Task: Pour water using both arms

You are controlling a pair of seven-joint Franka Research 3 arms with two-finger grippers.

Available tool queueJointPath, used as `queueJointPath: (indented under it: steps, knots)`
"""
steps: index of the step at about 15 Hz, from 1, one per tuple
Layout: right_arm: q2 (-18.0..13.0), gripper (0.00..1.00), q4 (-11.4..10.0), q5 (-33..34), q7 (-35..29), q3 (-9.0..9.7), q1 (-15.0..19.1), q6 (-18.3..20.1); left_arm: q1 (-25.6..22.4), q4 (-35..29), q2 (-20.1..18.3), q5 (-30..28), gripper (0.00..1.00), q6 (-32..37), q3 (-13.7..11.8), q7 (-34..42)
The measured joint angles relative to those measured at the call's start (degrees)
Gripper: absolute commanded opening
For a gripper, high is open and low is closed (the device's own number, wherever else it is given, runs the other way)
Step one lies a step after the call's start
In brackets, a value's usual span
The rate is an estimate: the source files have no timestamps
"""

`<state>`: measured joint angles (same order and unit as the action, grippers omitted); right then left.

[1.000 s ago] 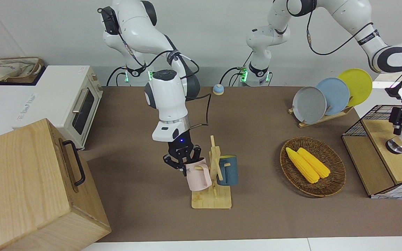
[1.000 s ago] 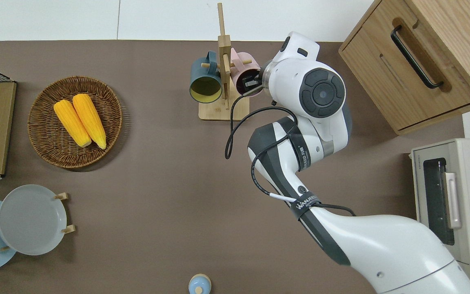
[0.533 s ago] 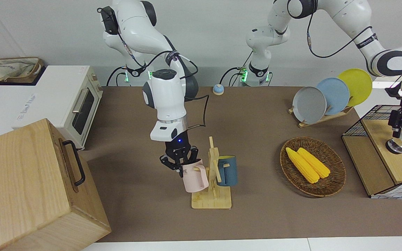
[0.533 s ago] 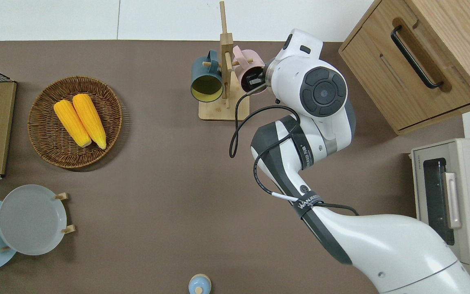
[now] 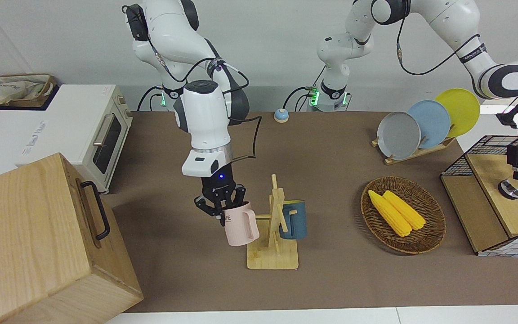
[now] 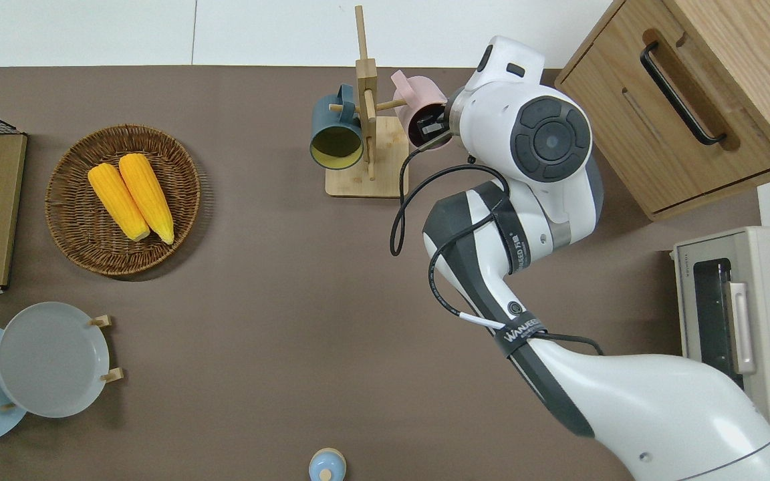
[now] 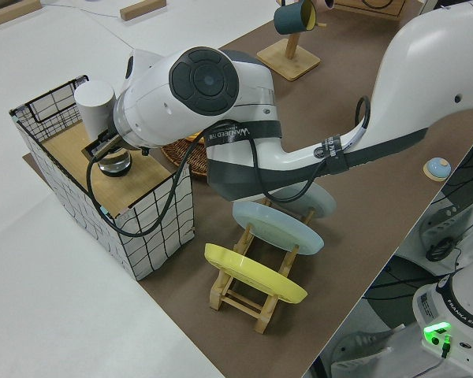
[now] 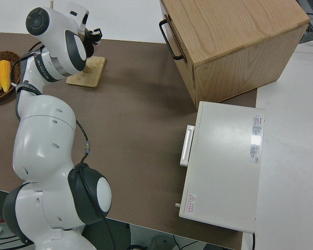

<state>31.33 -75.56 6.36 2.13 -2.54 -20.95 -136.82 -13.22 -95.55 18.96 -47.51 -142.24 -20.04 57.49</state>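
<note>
**Pink mug held clear of the rack; left arm at the wire basket**

My right gripper (image 5: 220,208) is pinching the rim of the pink mug (image 5: 240,224), one finger inside the mouth and one outside. The mug hangs tilted in the air with its handle turned toward the wooden mug rack (image 5: 275,229), and from overhead it sits just off the rack's base, on the side toward the right arm's end of the table; the peg it faces is bare. A dark blue mug (image 5: 293,219) hangs on the rack's opposite peg.

My left gripper (image 7: 102,150) is at the wire basket (image 7: 146,228) standing at the left arm's end of the table, down beside a white cylindrical bottle (image 7: 94,101) standing on the wooden board inside it. I think the fingers are around the bottle's base, but I cannot tell whether they are pressed on it.

Between rack and wire basket lies a wicker tray (image 5: 430,234) with two corn cobs (image 5: 396,211). Nearer to the robots stands a plate rack with a grey plate (image 5: 398,135), a blue one and a yellow one. At the right arm's end are a wooden box (image 5: 38,243) with a black handle and a white toaster oven (image 5: 92,130).
</note>
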Motion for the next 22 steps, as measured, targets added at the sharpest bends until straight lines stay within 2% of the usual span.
queueJointPath:
  steps: [7,15,18,22]
  knots:
    - [-3.0,0.000,0.1,0.0,7.8,0.44,4.3,4.4,0.0,3.4,0.0,0.7,0.00,0.2,0.0,-3.5]
    - [-4.1,0.000,0.1,-0.4,11.7,0.48,7.3,7.8,0.2,8.2,-2.5,13.4,0.00,7.2,0.0,-16.6]
    - [-4.3,0.000,0.1,-0.4,13.9,0.44,8.6,12.9,1.0,8.3,-4.7,17.6,0.00,10.1,0.2,-22.0]
    - [-5.1,0.000,0.0,-0.4,15.3,0.45,9.3,21.6,4.9,6.9,-7.7,26.0,0.00,12.3,0.5,-31.5]
